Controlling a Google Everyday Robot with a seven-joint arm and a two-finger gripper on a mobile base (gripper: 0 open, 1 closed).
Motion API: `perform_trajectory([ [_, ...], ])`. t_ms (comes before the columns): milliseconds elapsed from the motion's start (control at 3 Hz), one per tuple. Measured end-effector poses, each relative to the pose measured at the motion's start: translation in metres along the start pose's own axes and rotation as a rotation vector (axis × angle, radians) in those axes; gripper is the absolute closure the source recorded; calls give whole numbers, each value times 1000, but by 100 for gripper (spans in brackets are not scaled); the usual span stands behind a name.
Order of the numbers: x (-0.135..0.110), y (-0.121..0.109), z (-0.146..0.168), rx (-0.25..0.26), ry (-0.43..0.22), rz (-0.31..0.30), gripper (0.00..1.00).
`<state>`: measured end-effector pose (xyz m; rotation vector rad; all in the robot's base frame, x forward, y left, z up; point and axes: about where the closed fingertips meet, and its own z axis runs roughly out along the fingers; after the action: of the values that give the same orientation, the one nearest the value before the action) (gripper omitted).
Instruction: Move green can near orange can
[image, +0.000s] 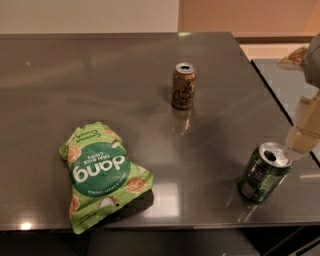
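The green can stands near the table's front right corner, leaning a little to the right, with its silver top showing. The orange can stands upright in the middle of the table, well to the left of and behind the green can. My gripper comes in from the right edge of the camera view, its pale tip right at the green can's upper right rim. Most of the gripper lies outside the view.
A light green "dang" chip bag lies flat at the front left. The dark table has its front edge close below the green can and its right edge just beyond it. A second surface lies to the right.
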<state>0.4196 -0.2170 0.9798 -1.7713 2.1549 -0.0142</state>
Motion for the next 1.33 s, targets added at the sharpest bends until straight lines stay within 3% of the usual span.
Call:
perform_trajectory([
  [667, 7, 26, 6, -58, -97, -50, 0],
  [1333, 19, 66, 43, -166, -161, -110, 0],
])
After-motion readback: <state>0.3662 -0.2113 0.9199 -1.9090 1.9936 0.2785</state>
